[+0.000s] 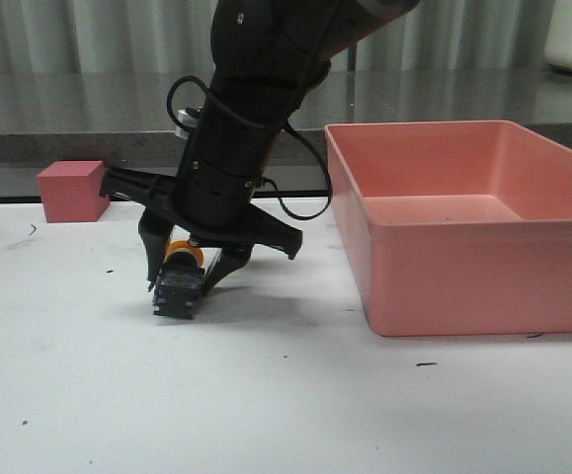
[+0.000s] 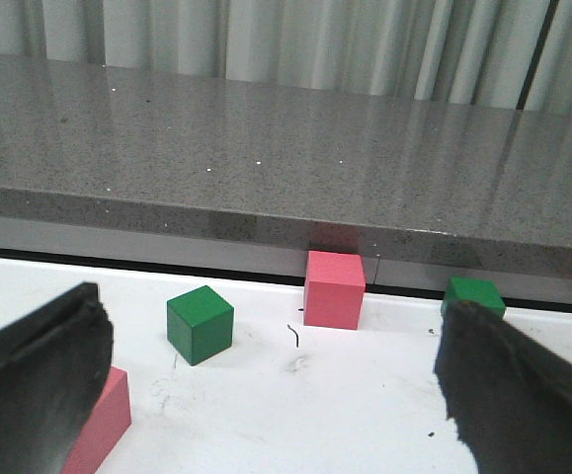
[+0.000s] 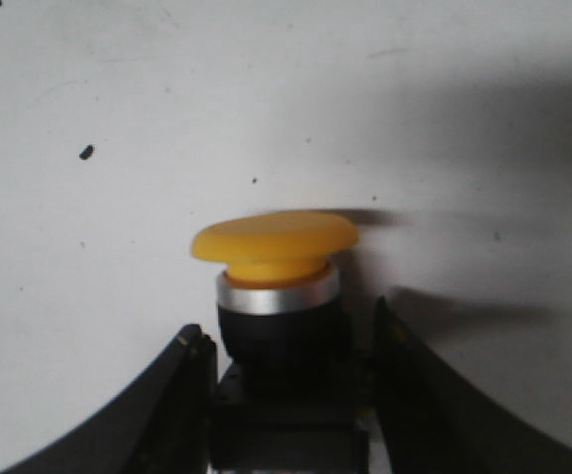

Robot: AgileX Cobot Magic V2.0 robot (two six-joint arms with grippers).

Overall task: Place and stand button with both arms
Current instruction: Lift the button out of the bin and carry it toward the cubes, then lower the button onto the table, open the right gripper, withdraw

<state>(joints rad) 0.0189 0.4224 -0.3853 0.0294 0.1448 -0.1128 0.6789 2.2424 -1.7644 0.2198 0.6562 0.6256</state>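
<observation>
Front view: we see the right end effector point(image 1: 182, 272) clamping the button point(image 1: 179, 284) on the desk point(image 1: 286, 395). Only the left wrist view shows the left end effector point(image 2: 266, 395), spread open, facing cubes.

Surface: white table point(image 1: 266, 415), scuffed with dark specks.
On it: pink bin point(image 1: 473, 227), pink cube point(image 1: 70, 191), button point(image 1: 179, 281).

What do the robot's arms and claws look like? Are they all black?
Mostly, yes. The right arm is chunky and black, with looping black cables and a small silvery part near the wrist. Its tool has a wide black crossbar and two curved, claw-like fingers. The left tool shows only two dark, rough-edged fingers.
</observation>
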